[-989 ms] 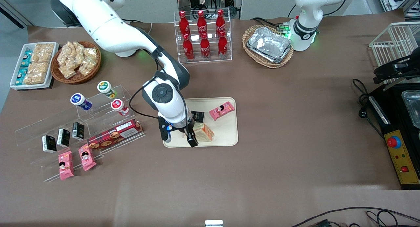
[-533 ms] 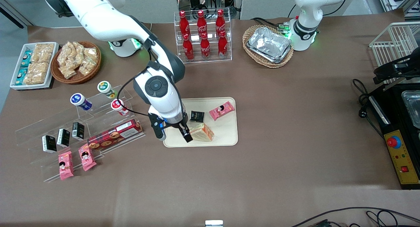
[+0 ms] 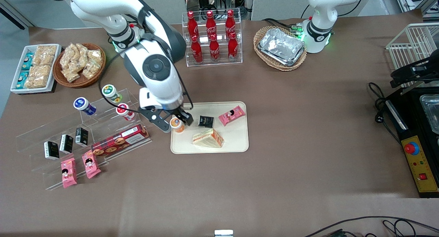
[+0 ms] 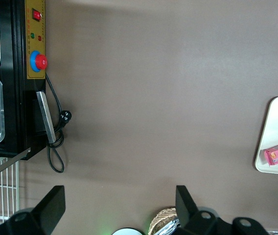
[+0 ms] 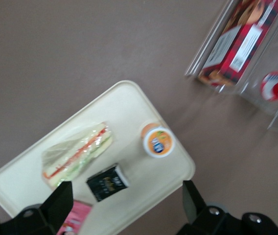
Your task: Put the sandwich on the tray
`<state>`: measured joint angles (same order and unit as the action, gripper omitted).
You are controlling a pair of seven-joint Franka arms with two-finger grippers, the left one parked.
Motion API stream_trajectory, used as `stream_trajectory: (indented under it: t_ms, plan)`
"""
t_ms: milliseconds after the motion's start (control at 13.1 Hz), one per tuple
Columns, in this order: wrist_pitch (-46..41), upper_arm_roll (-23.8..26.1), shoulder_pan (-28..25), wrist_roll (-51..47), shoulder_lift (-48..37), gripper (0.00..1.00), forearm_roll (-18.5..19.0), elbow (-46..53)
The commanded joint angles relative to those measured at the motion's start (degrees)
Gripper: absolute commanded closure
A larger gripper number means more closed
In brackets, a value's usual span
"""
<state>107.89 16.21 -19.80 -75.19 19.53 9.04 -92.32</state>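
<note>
The brown table point(image 3: 308, 134) carries the tray point(image 3: 236, 141), clear display stands point(image 3: 68, 141) and baskets point(image 3: 279, 46).

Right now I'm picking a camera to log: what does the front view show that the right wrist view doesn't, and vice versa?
Front only: bottles, snack baskets, and the open gripper raised over the tray's edge. Right wrist only: nothing extra, just closer detail. Both: sandwich lying on the tray, orange cup, black packet.

Red cola bottles point(image 3: 212, 38) fill a clear rack; foil trays point(image 3: 282, 46) sit in a wicker basket point(image 3: 260, 38).
</note>
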Motion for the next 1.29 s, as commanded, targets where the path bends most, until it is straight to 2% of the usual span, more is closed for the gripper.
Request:
stream_trajectory:
  t_ms: [0,304,609,989,1217]
  plan:
    - [-4.4,0.5,3.7,12.1,-4.7,0.0,0.6,-0.9]
    - [-9.5,-1.8,5.6,26.7,-10.3,0.0,0.5,-1.9]
    - [-10.0,-7.9,5.6,36.9,-15.2,0.0,-0.3,-3.0]
    - [-10.0,-16.7,5.8,55.9,-18.2,0.0,-1.3,-3.0]
    - [-9.9,-19.6,10.3,71.3,-18.8,0.0,-3.8,-2.4]
